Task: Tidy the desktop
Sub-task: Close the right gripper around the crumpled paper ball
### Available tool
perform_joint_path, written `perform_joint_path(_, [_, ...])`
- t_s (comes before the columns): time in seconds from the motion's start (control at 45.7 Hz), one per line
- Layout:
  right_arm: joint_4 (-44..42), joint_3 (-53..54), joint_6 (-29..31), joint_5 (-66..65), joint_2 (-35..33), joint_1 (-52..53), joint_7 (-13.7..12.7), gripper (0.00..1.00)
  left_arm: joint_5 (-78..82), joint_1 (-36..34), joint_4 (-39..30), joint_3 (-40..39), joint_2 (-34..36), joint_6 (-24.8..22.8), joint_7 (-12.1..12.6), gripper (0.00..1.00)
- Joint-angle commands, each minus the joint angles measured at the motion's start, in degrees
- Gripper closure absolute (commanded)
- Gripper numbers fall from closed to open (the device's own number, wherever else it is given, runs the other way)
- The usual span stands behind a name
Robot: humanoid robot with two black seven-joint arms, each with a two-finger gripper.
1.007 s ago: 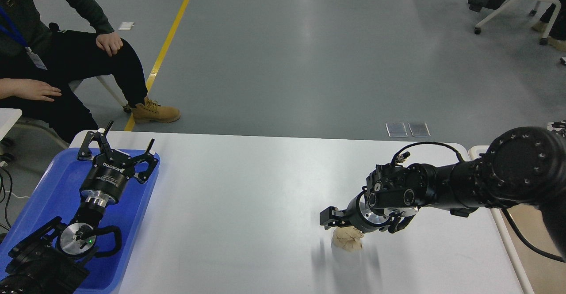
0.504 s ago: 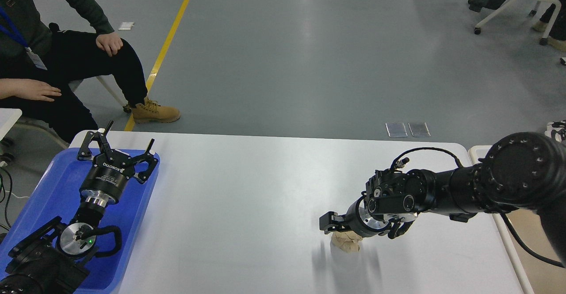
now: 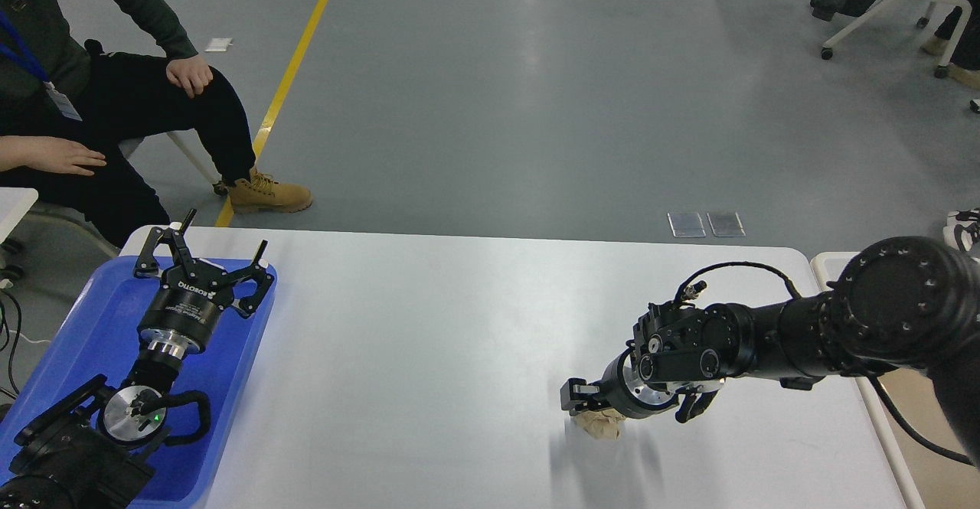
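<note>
Right gripper (image 3: 583,409): low at the desk's near right, over the paper wad; finger state cannot be told.
Left gripper (image 3: 200,252): fingers apart, above the blue tray.
Desk (image 3: 429,340): white, widest surface.
Blue tray (image 3: 92,325): on the desk's left edge.
Paper wad (image 3: 601,426): tan, crumpled, on the desk, touching the right gripper.

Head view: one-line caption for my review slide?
Right gripper lowered over a crumpled beige wad on the white desktop; left gripper open above the blue tray.
</note>
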Motion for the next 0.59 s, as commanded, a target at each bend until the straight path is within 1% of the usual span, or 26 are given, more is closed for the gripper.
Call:
perform_joint_path(0.0, [0.00,0.11,-0.18,-0.85,0.00,-0.38,0.05,0.28,0.00,0.00,0.00,0.00,0.00,0.04,0.00,0.01])
perform_joint_path(0.044, [0.08,0.11,-0.18,-0.85,0.00,-0.47,0.05,0.31,0.00,0.00,0.00,0.00,0.00,-0.04,0.00,0.01])
perform_joint_path(0.066, [0.08,0.11,-0.18,-0.85,0.00,-0.47,0.05,0.33,0.00,0.00,0.00,0.00,0.00,0.04,0.00,0.01])
perform_joint_path(0.088, [0.17,0.11,-0.18,-0.94,0.00,-0.47,0.05,0.39,0.00,0.00,0.00,0.00,0.00,0.04,0.00,0.01])
perform_joint_path(0.109, [0.26,0.11,-0.18,-0.94,0.00,-0.47,0.05,0.48,0.00,0.00,0.00,0.00,0.00,-0.04,0.00,0.01])
perform_joint_path(0.131, [0.26,0.02,-0.18,-1.03,0.00,-0.47,0.05,0.61,0.00,0.00,0.00,0.00,0.00,-0.04,0.00,0.01])
perform_joint_path(0.175, [0.35,0.02,-0.18,-1.64,0.00,-0.47,0.05,1.00,0.00,0.00,0.00,0.00,0.00,0.04,0.00,0.01])
perform_joint_path(0.569, [1.05,0.20,-0.09,-1.91,0.00,0.75,0.05,1.00,0.00,0.00,0.00,0.00,0.00,-0.04,0.00,0.01])
